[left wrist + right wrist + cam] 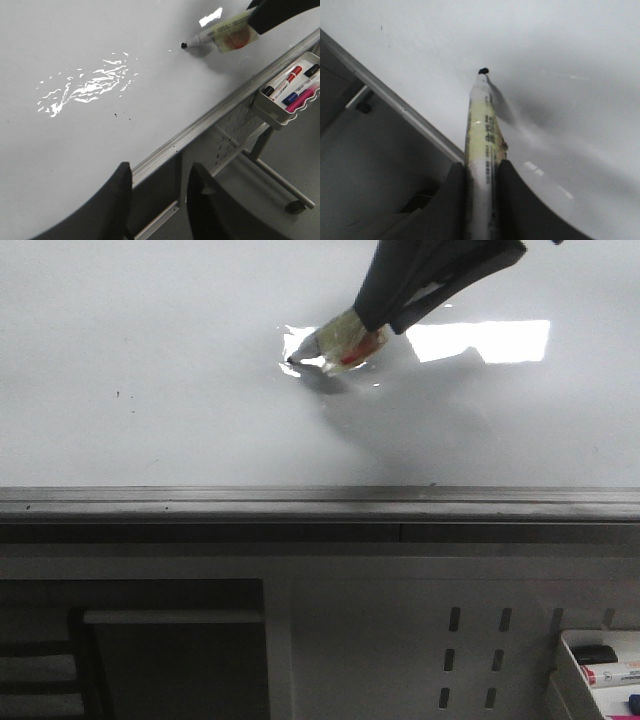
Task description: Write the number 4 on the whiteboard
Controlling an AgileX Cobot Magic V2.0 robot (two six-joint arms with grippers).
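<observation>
The whiteboard (150, 340) is a glossy white surface with no drawn figure on it; the number 4 does not show in any view. My right gripper (385, 320) is shut on a white marker with a yellowish taped label (335, 343), held slanted with its black tip (291, 361) down at the board. The tip touches the board. In the right wrist view the marker (482, 130) runs out between the fingers (455, 200). My left gripper (157, 175) is open and empty over the board's rail; the marker (220, 35) shows far from it.
A grey metal rail (300, 502) runs along the board's near edge. Below it are a grey perforated panel (470, 660) and a white tray (280, 115) holding several spare markers. Tiny dark specks (115, 115) mark the board. A bright light reflection (480, 340) lies by the marker.
</observation>
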